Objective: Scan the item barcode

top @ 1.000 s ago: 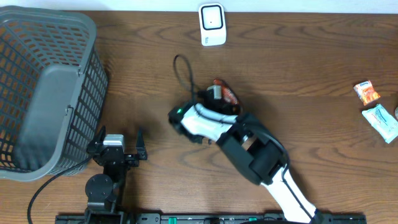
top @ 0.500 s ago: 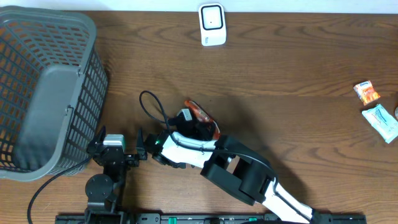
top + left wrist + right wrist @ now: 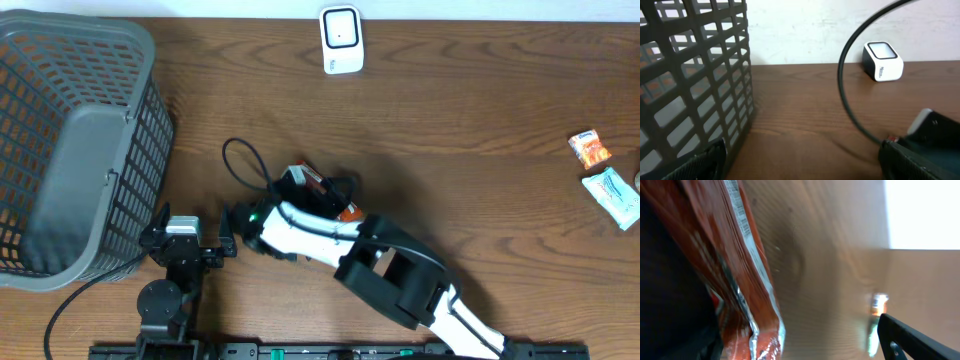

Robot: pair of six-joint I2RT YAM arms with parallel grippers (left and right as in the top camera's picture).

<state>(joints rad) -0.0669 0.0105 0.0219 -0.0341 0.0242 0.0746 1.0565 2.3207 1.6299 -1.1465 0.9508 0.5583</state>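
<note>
Brown wood table (image 3: 480,200), R gripper (image 3: 312,192) jaws apart w/ orange snack pkt (image 3: 735,265) leaning on one finger, near wide-open L gripper (image 3: 193,222), well apart from scanner (image 3: 341,38): prob. a set-down/handoff step, next needs re-grip & barcode facing scanner.

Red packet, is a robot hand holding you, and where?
No grip: the right gripper is open, the red packet only against one finger. Left gripper empty.
</note>
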